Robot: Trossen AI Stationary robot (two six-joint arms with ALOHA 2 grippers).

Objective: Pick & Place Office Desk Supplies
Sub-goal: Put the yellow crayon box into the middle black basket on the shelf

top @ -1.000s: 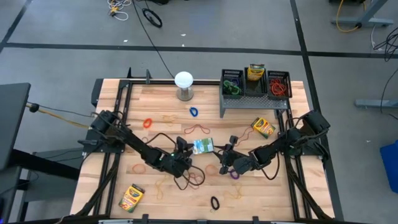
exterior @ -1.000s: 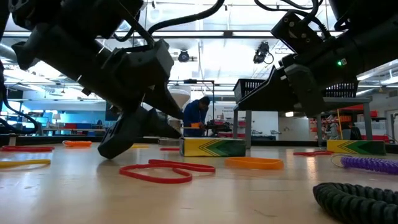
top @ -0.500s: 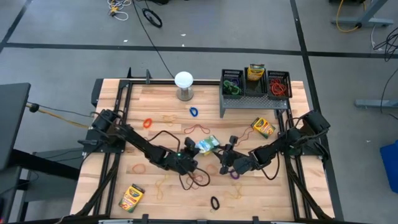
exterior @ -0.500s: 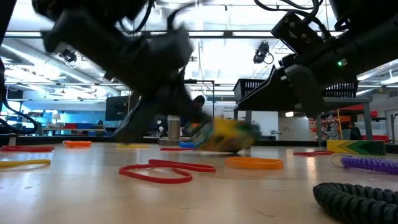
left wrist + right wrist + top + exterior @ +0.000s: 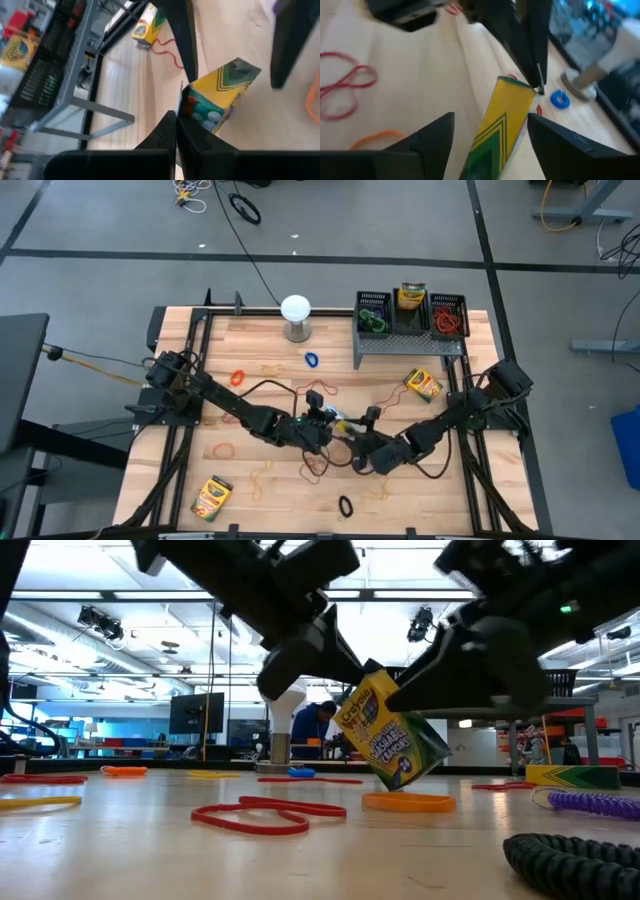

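A yellow-and-green crayon box (image 5: 392,743) hangs tilted above the middle of the table, with my left gripper (image 5: 330,420) shut on it. My right gripper (image 5: 491,116) is open just beyond the box toward the table's right. Its two fingers stand on either side of the box (image 5: 501,122) with a gap on each side. Two more crayon boxes (image 5: 423,384) (image 5: 211,497) lie flat on the wood. Another stands in the middle mesh bin (image 5: 411,297). Rubber bands lie scattered, among them red loops (image 5: 265,815) and an orange one (image 5: 407,802). My left gripper pinches the box's upper end at one corner (image 5: 184,102) between its two shut fingers; only a thin edge of the box lies between their tips. The fingers slant down from the table's left. The box hangs tilted below them, clear of the table.
Three black mesh bins (image 5: 374,312) sit on the grey riser (image 5: 408,343) at the far right. A white globe (image 5: 295,310) stands at the far middle. Blue (image 5: 312,360), orange (image 5: 238,378) and black (image 5: 345,506) bands lie around, and cables trail under both arms.
My left gripper has shut on the crayon box that lay flat mid-table. It has risen and gone toward the table's right edge. The box has tipped up and now hangs tilted, clear of the wood. My right gripper has shifted slightly toward the box.
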